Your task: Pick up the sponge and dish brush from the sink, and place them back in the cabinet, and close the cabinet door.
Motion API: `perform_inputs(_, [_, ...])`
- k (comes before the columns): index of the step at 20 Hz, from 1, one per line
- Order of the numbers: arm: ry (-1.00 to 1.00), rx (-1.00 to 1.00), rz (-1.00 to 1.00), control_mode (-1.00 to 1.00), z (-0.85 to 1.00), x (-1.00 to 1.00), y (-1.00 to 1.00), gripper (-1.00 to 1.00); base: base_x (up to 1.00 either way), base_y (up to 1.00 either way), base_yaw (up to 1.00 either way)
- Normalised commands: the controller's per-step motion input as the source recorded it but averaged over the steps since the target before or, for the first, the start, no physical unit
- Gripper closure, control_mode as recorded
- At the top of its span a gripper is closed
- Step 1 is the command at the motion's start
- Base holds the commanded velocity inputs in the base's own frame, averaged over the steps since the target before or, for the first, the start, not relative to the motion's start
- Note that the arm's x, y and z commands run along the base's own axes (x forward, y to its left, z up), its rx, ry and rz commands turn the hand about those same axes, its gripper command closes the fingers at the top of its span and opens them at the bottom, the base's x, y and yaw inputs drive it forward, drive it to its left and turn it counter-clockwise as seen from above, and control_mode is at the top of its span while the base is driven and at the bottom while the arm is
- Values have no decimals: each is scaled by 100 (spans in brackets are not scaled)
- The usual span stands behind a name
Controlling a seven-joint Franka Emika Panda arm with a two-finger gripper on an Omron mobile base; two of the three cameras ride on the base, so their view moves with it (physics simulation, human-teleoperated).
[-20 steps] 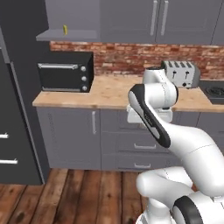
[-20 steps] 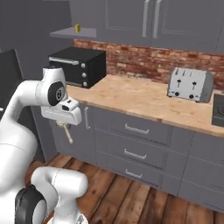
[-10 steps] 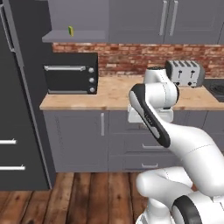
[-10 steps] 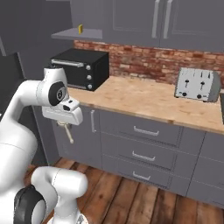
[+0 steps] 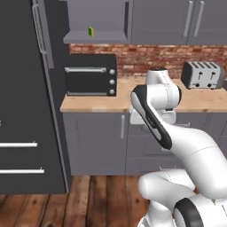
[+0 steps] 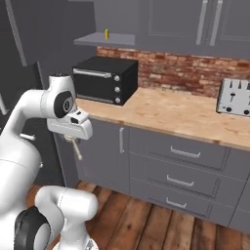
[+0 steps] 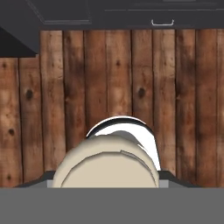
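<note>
Gripper (image 6: 72, 139) hangs pointing down in front of the under-counter cabinets, above counter height. Jaws are clamped on the dish brush (image 6: 76, 148); its cream part sticks out straight below them. In the hand view the round cream head (image 7: 107, 164) sits right between the jaws and covers the tips, with the wood floor (image 7: 118, 78) far beneath.

Sponge (image 5: 91, 31) is well above the jaws and beyond them, standing on the open cabinet (image 5: 98, 17) shelf, green with a yellow side, also seen from the right base view (image 6: 106, 33). Black toaster oven (image 6: 105, 79) sits on the countertop (image 6: 180, 114), no higher than the jaws and just under that shelf. Silver toaster (image 5: 202, 74) is far off to the side on the same counter. Cannot tell where the cabinet door is.
</note>
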Motion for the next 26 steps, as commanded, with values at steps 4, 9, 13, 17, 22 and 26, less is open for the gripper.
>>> perform_inputs(4, [0, 0, 0, 100, 0, 0, 0, 100, 49, 26, -9])
perform_inputs(9, [0, 0, 0, 100, 0, 0, 0, 100, 52, 19, -15])
perform_inputs(13, [0, 0, 0, 100, 0, 0, 0, 100, 52, 19, -20])
perform_inputs(17, [0, 0, 0, 100, 0, 0, 0, 100, 46, 25, -18])
perform_inputs(22, [0, 0, 0, 100, 0, 0, 0, 100, 36, 31, -3])
perform_inputs(26, [0, 0, 0, 100, 0, 0, 0, 100, 42, 30, 0])
